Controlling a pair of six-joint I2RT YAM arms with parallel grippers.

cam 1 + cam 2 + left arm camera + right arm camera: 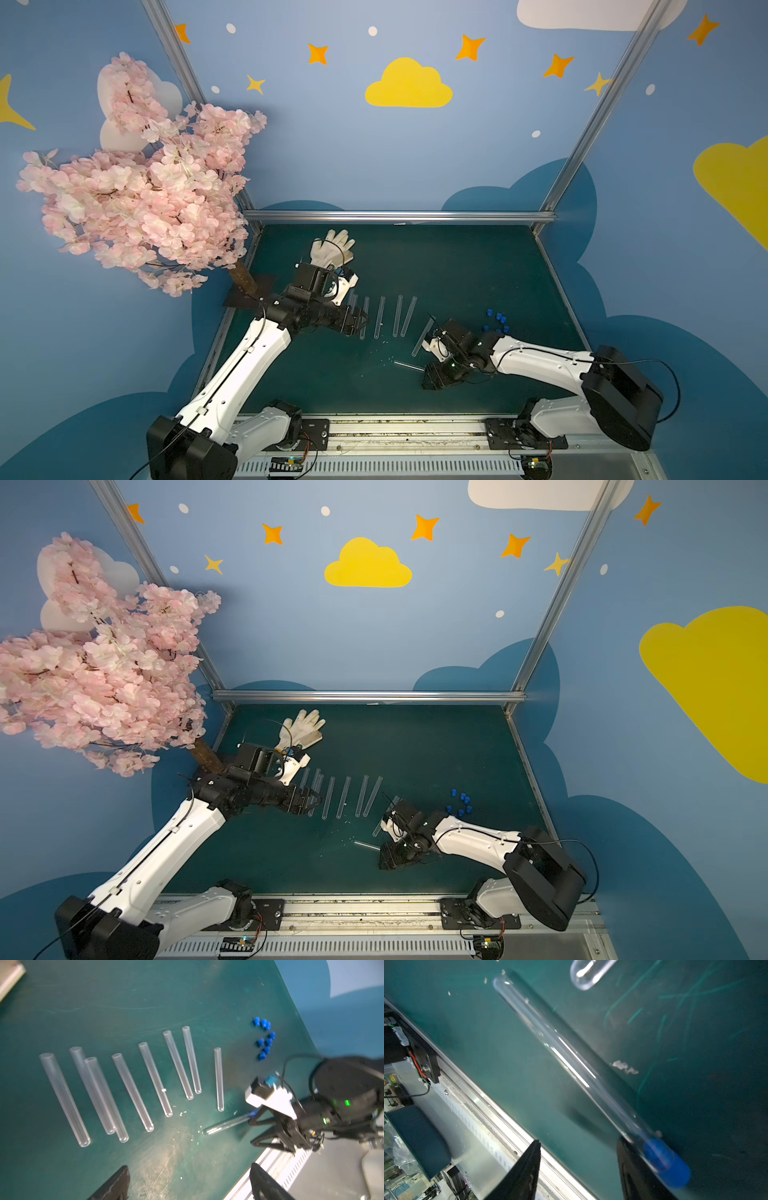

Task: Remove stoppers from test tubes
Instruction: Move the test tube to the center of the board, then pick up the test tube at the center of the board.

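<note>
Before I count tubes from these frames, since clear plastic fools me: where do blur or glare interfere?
Right wrist view: motion blur smears the stoppered tube and its blue stopper. Left wrist view: the uncapped tubes look fairly sharp, but glare washes the scratched mat. In both top views the tubes are faint.

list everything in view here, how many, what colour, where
open test tubes: eight, clear, lying in a row on the mat
stoppered test tube: one, clear, with a blue stopper in its mouth, lying near the front edge
loose stoppers: about eight, blue, clustered beyond the row's right end
glove: one, white, far side of the mat
blossom tree: one, pink, far left corner
flecks: several, white, scattered mid-mat
mat: one, dark green, tabletop
left gripper: black, open, over the row
right gripper: black, open, at the stoppered end
</note>
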